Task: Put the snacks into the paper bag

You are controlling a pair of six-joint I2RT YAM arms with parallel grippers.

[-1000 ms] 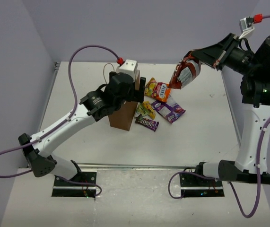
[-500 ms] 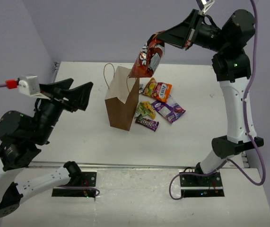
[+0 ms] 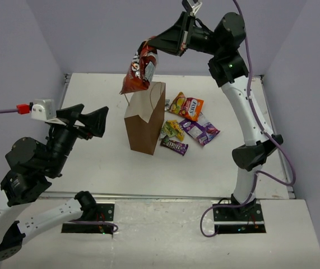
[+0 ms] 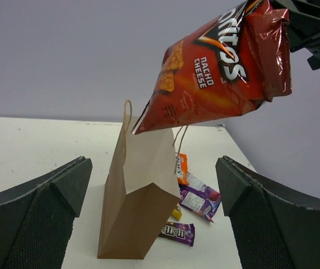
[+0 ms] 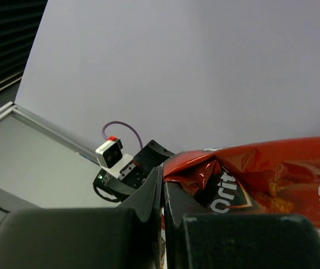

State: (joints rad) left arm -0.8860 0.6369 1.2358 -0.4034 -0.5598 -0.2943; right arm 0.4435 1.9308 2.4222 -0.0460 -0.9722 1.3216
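Red-orange chip bag (image 3: 139,68) hangs clamped in your right gripper (image 3: 151,43) over the paper bag (image 3: 144,124). Left gripper (image 3: 95,109) gapes empty; other packets (image 3: 187,107) await.

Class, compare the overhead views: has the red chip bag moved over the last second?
Yes. The red chip bag travelled left, from right of the paper bag to above its left edge.

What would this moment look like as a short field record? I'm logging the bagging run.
right gripper: shut on chip bag
left gripper: open, empty, apart from the paper bag
chip bag: in the air over the paper bag's top, not inside
paper bag: upright on table
lying right of paper bag: orange-yellow packet, purple packet, yellow-green packet, dark brown candy
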